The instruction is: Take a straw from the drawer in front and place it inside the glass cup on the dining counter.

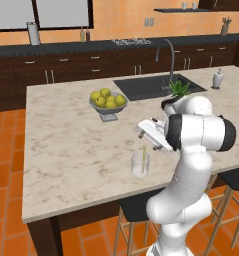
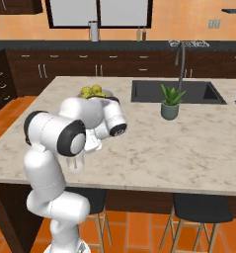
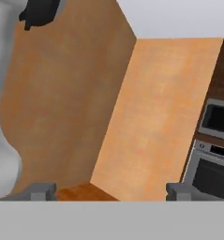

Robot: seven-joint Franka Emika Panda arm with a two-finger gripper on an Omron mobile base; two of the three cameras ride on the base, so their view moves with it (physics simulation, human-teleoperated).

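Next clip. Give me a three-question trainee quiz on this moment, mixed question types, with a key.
1. True or false: the straw stands inside the cup.
2. The cup sits on: A) the floor B) the dining counter C) the sink
3. Fill in: the bowl holds yellow ____.

Key: 1 true; 2 B; 3 fruit. In the hand view the gripper shows its fingertips far apart and nothing between them, so it is open.
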